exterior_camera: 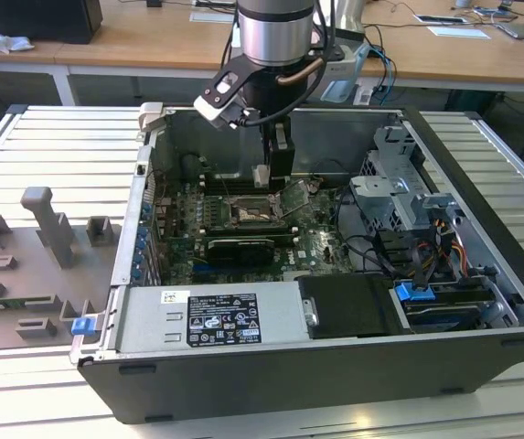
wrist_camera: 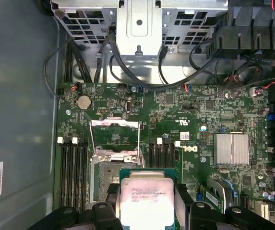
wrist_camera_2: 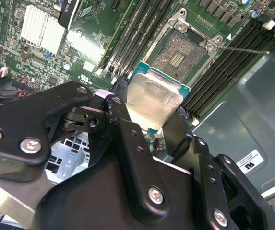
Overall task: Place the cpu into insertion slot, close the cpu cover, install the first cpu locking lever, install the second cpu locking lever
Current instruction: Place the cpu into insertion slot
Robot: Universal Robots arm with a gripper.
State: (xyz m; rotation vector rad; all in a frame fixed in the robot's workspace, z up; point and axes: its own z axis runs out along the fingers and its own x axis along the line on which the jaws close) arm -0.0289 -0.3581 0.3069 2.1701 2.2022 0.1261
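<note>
My gripper [wrist_camera_2: 149, 109] is shut on the cpu [wrist_camera_2: 154, 96], a flat square chip with a dull silver top and green edge, clamped between two black fingers [wrist_camera_2: 120, 103]. In the exterior view the gripper [exterior_camera: 263, 179] hangs inside the open computer case, a little above the insertion slot [exterior_camera: 247, 213]. The slot [wrist_camera_2: 181, 53] is a dark square socket with a silver rim, and nothing lies in it. In the first wrist view the cpu [wrist_camera: 144, 197] hovers partly over the slot [wrist_camera: 104, 177]. The cpu cover [wrist_camera: 115, 125] stands raised on its hinge. A thin locking lever [wrist_camera_2: 243, 49] sticks out beside the slot.
Long black memory slots [wrist_camera: 72, 167] flank the socket on both sides. A silver heatsink [wrist_camera: 232, 149] and a black graphics card [exterior_camera: 239, 247] sit nearby. The drive cage [exterior_camera: 399, 197] and cables fill the case at the exterior view's right. Grey fixtures [exterior_camera: 47, 224] stand outside the case.
</note>
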